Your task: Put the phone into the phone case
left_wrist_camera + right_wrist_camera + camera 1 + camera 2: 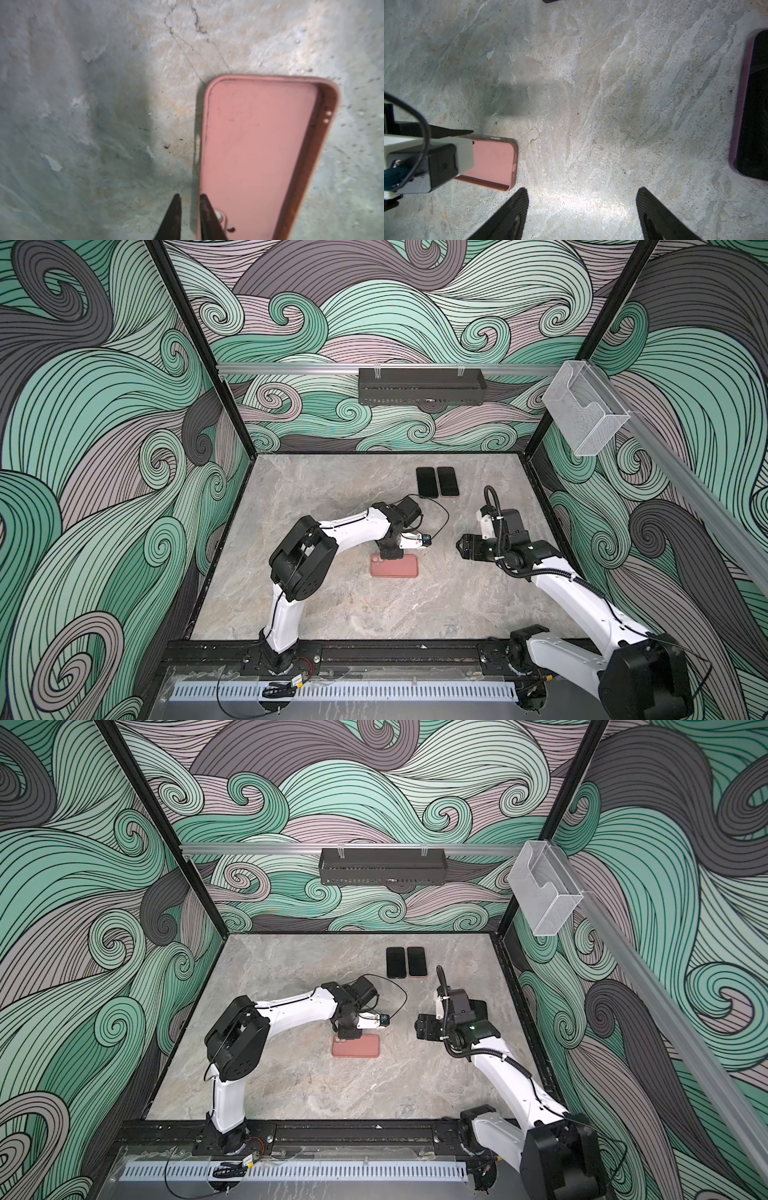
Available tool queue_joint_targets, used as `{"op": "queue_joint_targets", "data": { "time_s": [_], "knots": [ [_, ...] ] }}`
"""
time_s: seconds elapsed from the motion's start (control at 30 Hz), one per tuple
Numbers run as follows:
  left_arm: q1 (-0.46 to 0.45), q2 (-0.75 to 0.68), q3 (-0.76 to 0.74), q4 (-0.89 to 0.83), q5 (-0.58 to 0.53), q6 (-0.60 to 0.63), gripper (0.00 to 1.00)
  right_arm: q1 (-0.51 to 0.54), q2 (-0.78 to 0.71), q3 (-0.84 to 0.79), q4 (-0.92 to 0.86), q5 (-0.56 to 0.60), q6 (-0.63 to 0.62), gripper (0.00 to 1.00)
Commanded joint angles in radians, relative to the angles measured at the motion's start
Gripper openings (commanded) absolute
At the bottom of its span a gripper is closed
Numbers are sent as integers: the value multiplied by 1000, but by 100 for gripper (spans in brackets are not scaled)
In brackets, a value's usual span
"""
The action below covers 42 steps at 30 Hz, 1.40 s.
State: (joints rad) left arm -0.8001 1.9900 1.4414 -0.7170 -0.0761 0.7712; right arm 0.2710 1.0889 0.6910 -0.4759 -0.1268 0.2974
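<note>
An empty pink phone case (399, 566) (361, 1046) lies flat, open side up, in the middle of the stone table. My left gripper (388, 556) (190, 196) points down at the case's far long edge, near the camera-hole end. Its fingers stand a narrow gap apart, one on each side of the case's (259, 145) rim, without pinching it. Two dark phones (427, 482) (448, 481) lie side by side at the back. My right gripper (460, 549) (583, 190) hovers open and empty to the right of the case (494, 160).
One phone (753, 104) shows a purple-pink rim in the right wrist view. A black tray (419, 385) hangs on the back rail and a silver-white wire-mesh holder (586, 414) on the right rail. A black cable (440, 510) loops from the left wrist.
</note>
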Motion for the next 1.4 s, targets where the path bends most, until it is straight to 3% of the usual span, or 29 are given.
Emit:
{"op": "queue_joint_targets", "data": {
  "time_s": [0.0, 0.03, 0.07, 0.2, 0.37, 0.47, 0.57, 0.67, 0.77, 0.93, 1.13, 1.37],
  "knots": [
    [-4, -11, -8, 20, -23, 14, 73, 2, -6, -13, -24, 77, 31, 84],
    [-4, -15, -11, 24, -29, 7, 98, 2, 0, -9, -31, 98, 34, 84],
    [-4, -22, -12, 32, -37, -11, 99, -3, 5, -6, -40, 111, 35, 84],
    [-2, -91, -55, 145, -63, -115, 98, -17, 15, 1, -50, 127, 27, 84],
    [6, -212, -113, 323, -181, -334, 99, -33, 24, 36, -76, 153, -7, 88],
    [9, -256, -95, 303, -243, -480, 99, -61, 45, 48, -73, 202, -22, 97],
    [14, -282, -90, 274, -312, -590, 99, -121, 104, 75, -81, 246, -37, 98],
    [37, -304, -82, 219, -455, -762, 99, -189, 172, 111, -81, 248, -47, 99],
    [101, -346, -91, 135, -400, -899, 99, -243, 263, 157, -74, 276, -77, 100],
    [159, -520, -309, 281, -333, -970, 99, -304, 419, 277, -134, 247, -140, 100],
    [223, -722, -465, 301, -348, -1091, 99, -361, 495, 331, -159, 224, -164, 100],
    [253, -867, -580, 319, -348, -1114, 99, -419, 585, 356, -164, 213, -170, 100]
  ]
}}
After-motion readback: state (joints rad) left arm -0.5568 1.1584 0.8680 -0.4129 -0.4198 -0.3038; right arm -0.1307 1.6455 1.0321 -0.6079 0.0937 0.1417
